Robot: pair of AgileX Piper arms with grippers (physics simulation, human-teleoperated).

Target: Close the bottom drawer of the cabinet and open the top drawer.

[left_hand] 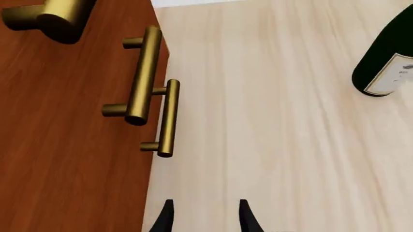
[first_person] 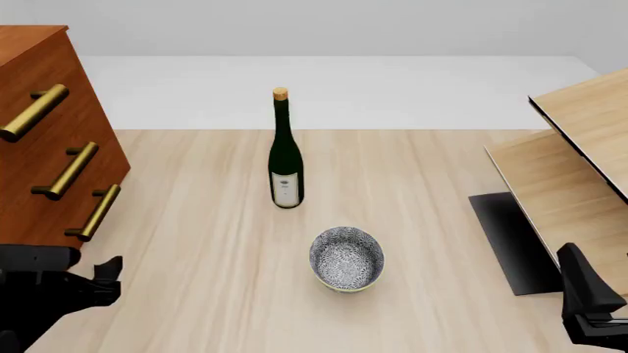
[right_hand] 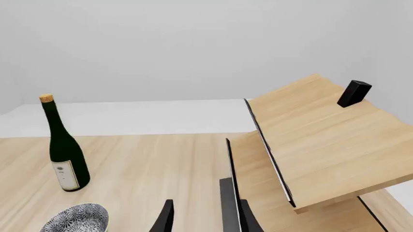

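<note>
The cabinet stands at the table's left edge, its front turned toward the middle. Brass handles mark the top drawer, the middle one and the bottom drawer. The fronts look flush and I see no gap between them. My left gripper hovers open just in front of the cabinet's base, below the bottom handle and touching nothing. In the left wrist view the bottom drawer's handle lies ahead of the open left gripper. My right gripper rests open at the near right, also seen as the right gripper.
A dark green wine bottle stands upright mid-table, with a patterned bowl nearer me. Pale plywood boards lean at the right beside a black panel. The bottle also appears in the left wrist view.
</note>
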